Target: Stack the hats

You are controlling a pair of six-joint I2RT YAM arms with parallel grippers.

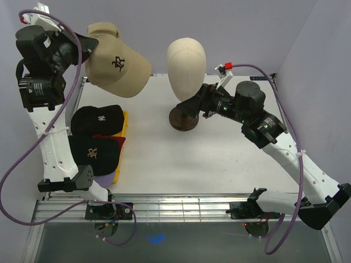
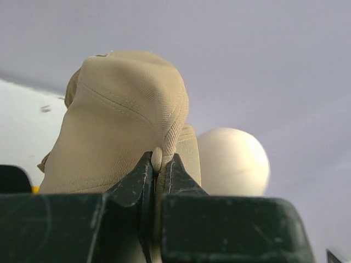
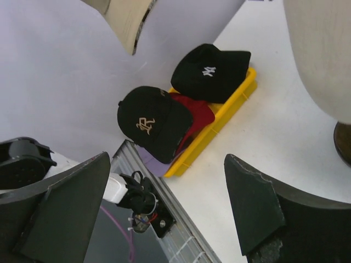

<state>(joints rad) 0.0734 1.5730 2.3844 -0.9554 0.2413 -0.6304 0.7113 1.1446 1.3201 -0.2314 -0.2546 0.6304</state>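
Observation:
My left gripper [image 1: 88, 46] is raised high at the back left and is shut on the tan cap [image 1: 118, 66], which hangs in the air left of the mannequin head. In the left wrist view the jaws pinch a fold of the tan cap [image 2: 120, 120]. A black NY cap [image 1: 98, 118] and a black cap with a gold logo [image 1: 93, 153] lie on the yellow tray, over a red cap [image 1: 112, 139] and a purple cap [image 1: 107, 178]. My right gripper [image 1: 189, 107] is open and empty beside the mannequin's stand.
The cream mannequin head [image 1: 186, 60] stands on a dark round stand [image 1: 184, 120] at the table's middle back. The yellow tray [image 1: 125, 123] lies along the left edge. The right wrist view shows the tray [image 3: 230, 107] and the caps from the right.

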